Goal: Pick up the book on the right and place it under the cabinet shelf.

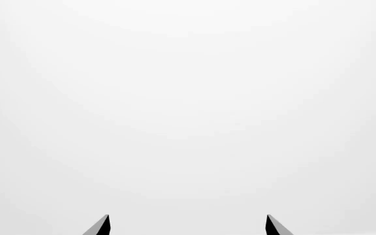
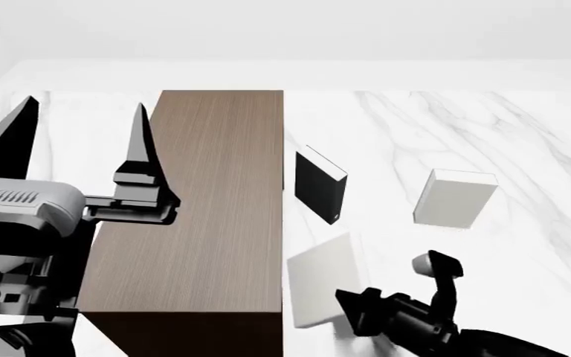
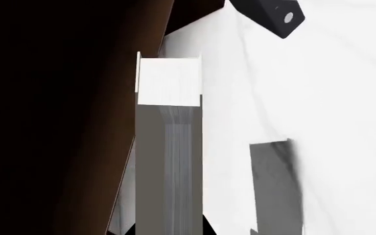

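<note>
Fingertips [image 1: 103, 226] of the left gripper [image 1: 188, 225] are all the left wrist view shows: two dark points set well apart against blank white, jaws open and holding nothing. Head view next: the marble worktop [image 2: 523, 141] carries the cabinet [image 2: 201, 208], a long dark brown block running from near the far edge to the near edge, left of centre. The left gripper [image 2: 82, 126] hangs over the cabinet's left side, its two black fingers spread wide. Just right of the cabinet stands a black book [image 2: 320, 184]; a thicker pale book [image 2: 454, 198] stands further toward the right edge. The thin book [image 2: 323, 278] lies tilted by the near edge, just beside the cabinet's right face, with the right gripper [image 2: 389, 312] at its near corner. Right wrist view: the thin book [image 3: 170, 81] sits between the jaws, close against the cabinet [image 3: 57, 117], its page edges facing the camera; whether the jaws actually pinch it I cannot tell. The black book [image 3: 266, 14] shows at a corner.
</note>
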